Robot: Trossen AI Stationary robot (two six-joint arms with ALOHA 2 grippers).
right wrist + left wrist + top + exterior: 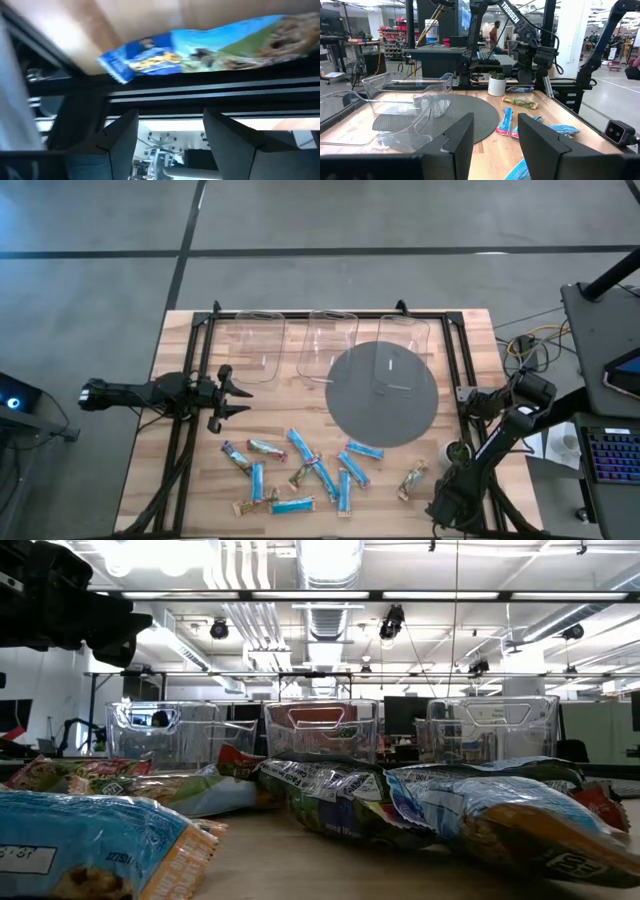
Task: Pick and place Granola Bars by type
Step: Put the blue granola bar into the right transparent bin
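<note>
Granola Bars (300, 470) scattered loose across the near half of the wooden table (190, 480), a mix of bright blue, tan and dark red-and-blue wrappers, some overlapping, none lifted. One tan bar (412, 479) off to the right of the cluster, a blue one (365, 449) at the edge of the round grey mat (385, 405). Behind them, along the far edge, three clear bins (328, 340) in a row, the right one resting on the mat. Seen level with the tabletop, wrappers heaped close to the lens with the bins standing behind. Left gripper (238, 393) out over the table's left side, well apart from the bars, fingers spread with a clear gap and nothing between them; same gap visible from its own wrist, looking across the mat toward the other arm. Right gripper (170, 135) folded down at the table's near right corner, fingers likewise parted and empty, a blue-wrapped bar (200, 50) on the wood just past them. Small potted plant (457, 450) at the right edge.
</note>
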